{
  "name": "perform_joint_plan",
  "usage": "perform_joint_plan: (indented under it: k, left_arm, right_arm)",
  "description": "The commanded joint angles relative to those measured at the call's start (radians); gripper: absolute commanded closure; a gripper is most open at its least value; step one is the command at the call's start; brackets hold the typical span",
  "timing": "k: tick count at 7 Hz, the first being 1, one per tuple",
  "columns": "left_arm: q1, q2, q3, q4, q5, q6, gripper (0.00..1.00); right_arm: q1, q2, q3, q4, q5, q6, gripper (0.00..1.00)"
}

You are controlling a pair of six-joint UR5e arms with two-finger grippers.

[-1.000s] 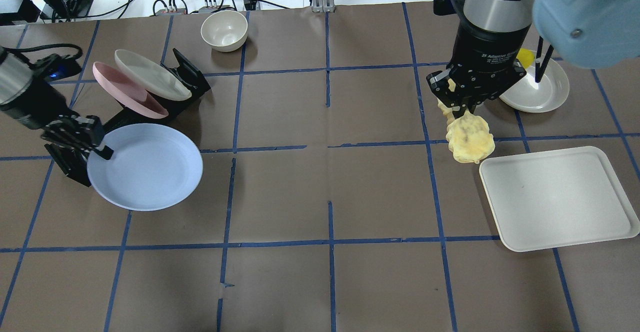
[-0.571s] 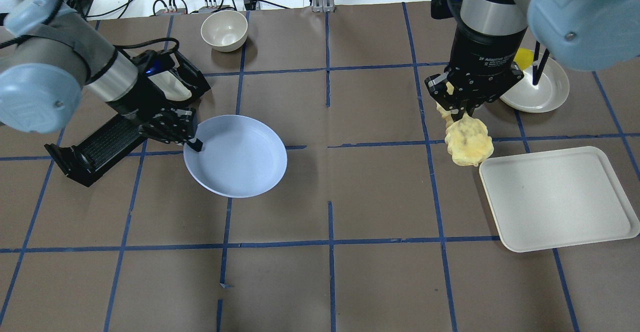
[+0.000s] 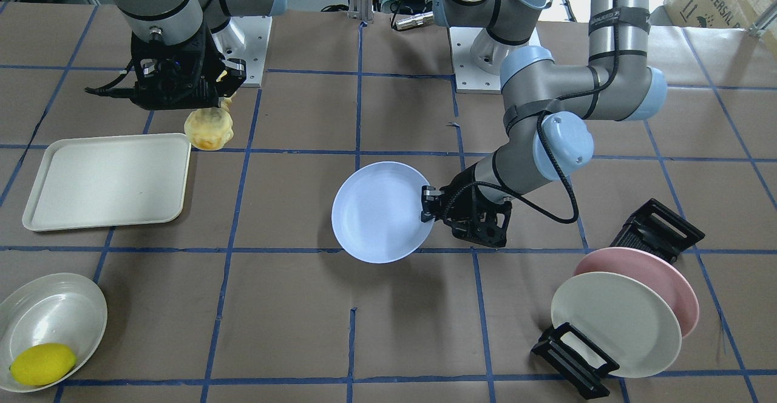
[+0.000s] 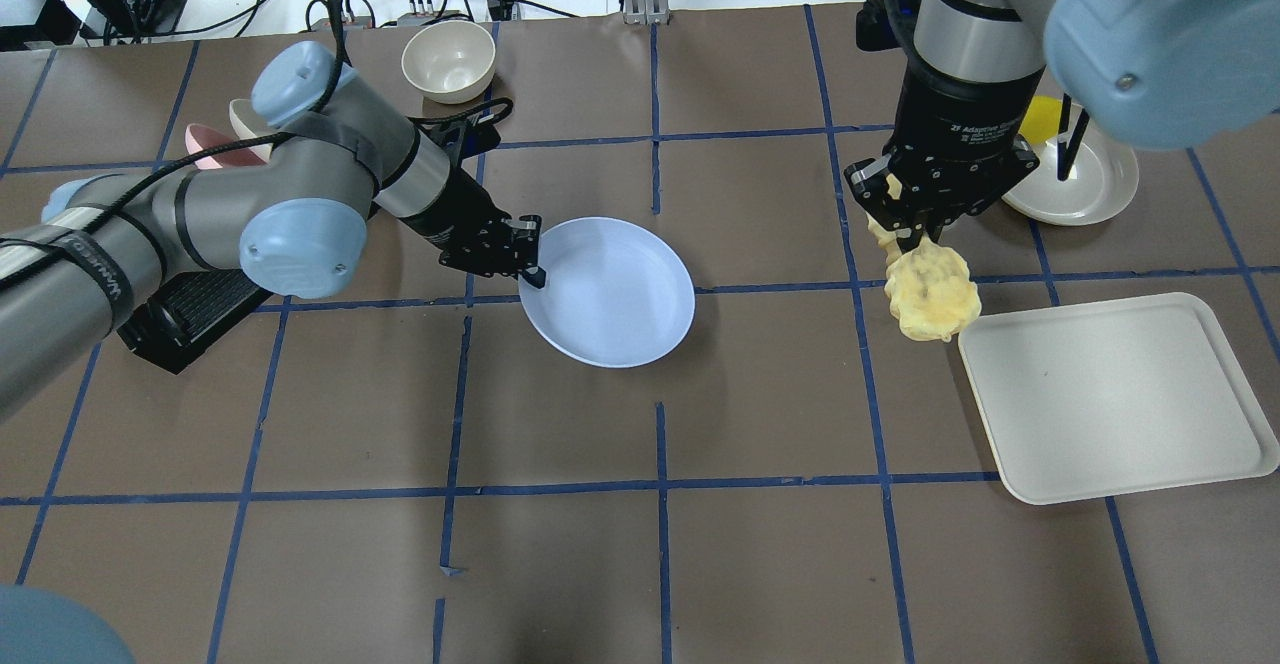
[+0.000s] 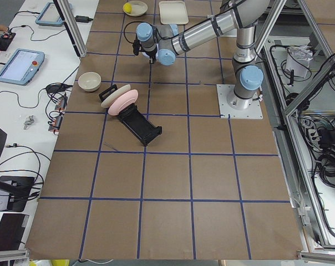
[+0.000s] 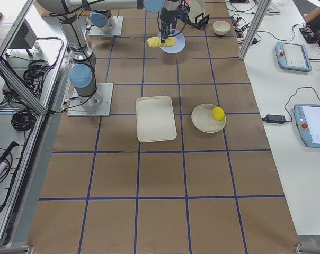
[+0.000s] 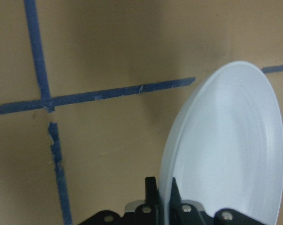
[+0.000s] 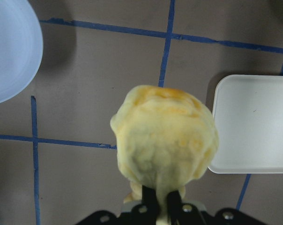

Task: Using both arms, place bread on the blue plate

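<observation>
I saw the left gripper (image 4: 533,272) clamped on the blue plate (image 4: 620,294) at the rim nearest its own arm; the wrist cam showed one finger each side of that rim. The plate was held near table ctr, raised, w/ its shadow on the brown paper below. The right gripper (image 4: 912,229) was pinched on one end of the bread (image 4: 937,296), which hung down from it just beside the white tray (image 4: 1120,394) corner, not on it. Bread and plate were well apart. On the robot's right a lemon (image 3: 42,363) sat in a cream dish (image 3: 57,306). A pink plate (image 3: 668,272) and a cream-white plate (image 3: 613,324) leaned in the black rack (image 3: 573,360).
</observation>
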State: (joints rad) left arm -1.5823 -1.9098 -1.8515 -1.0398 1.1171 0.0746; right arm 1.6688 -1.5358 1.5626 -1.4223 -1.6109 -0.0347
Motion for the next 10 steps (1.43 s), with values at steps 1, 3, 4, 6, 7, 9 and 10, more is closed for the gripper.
perform_joint_plan:
  k: [1, 3, 4, 6, 7, 9, 10]
  left_arm:
    - [-0.039, -0.090, -0.003, 0.145, -0.043, -0.056, 0.95]
    - [-0.045, -0.088, 0.011, 0.217, -0.039, -0.061, 0.35]
    - [-0.018, -0.056, 0.015, 0.218, -0.046, -0.064, 0.11]
    - [0.076, 0.068, 0.009, 0.126, -0.030, -0.061, 0.00]
    - [0.099, 0.148, 0.017, -0.010, 0.053, -0.058, 0.00]
    - [0.096, 0.248, 0.105, -0.286, 0.279, -0.047, 0.00]
    - [0.085, 0.256, 0.182, -0.390, 0.364, -0.047, 0.00]
  right_arm:
    - [0.123, 0.101, -0.001, -0.146, 0.032, 0.012, 0.83]
    - [0.201, 0.245, -0.016, -0.333, 0.029, 0.013, 0.83]
    - [0.203, 0.284, -0.025, -0.369, 0.040, 0.012, 0.83]
    - [0.210, 0.408, -0.035, -0.476, 0.045, 0.024, 0.83]
    - [0.213, 0.452, -0.070, -0.486, 0.045, 0.039, 0.82]
    - [0.265, 0.534, -0.153, -0.486, 0.045, 0.059, 0.79]
    - [0.267, 0.571, -0.159, -0.494, 0.037, 0.062, 0.67]
